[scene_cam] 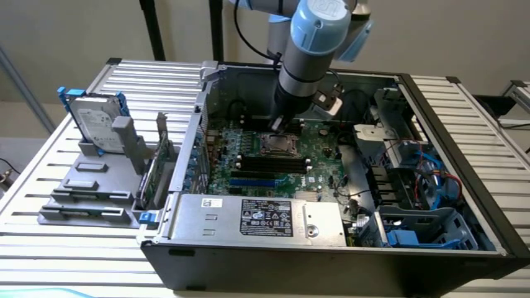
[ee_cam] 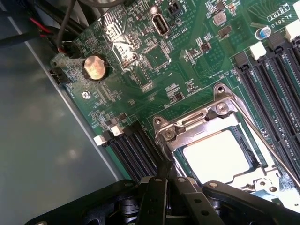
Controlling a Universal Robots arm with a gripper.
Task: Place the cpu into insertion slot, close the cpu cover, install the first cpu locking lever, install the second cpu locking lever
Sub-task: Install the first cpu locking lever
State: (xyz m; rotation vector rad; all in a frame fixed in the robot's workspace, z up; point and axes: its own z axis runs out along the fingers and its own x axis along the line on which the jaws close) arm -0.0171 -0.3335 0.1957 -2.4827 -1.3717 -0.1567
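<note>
Hand (ee_cam: pixel 169 182) drawn in narrow, fingertips (ee_cam: pixel 157 197) all but together, and I cannot tell whether they pinch anything. It hangs inside the computer case (scene_cam: pixel 273 267), just above the insertion slot (scene_cam: pixel 276 147). By my reading the first two steps are done: the cpu (ee_cam: pixel 216 157) lies flat in the slot, and its pale top shows through the cut-out of the cpu cover (ee_cam: pixel 199 123), which is folded down over it. So I judge a locking lever to be the step in hand. Beside the memory slots (ee_cam: pixel 129 150), my tips sit close to the near lever (ee_cam: pixel 161 152). The far lever (ee_cam: pixel 269 150) runs along the cover's opposite edge. I cannot tell whether either is hooked. Latching one calls, I think, for a steady press down and under its catch, without skidding onto the motherboard (ee_cam: pixel 154 56).
</note>
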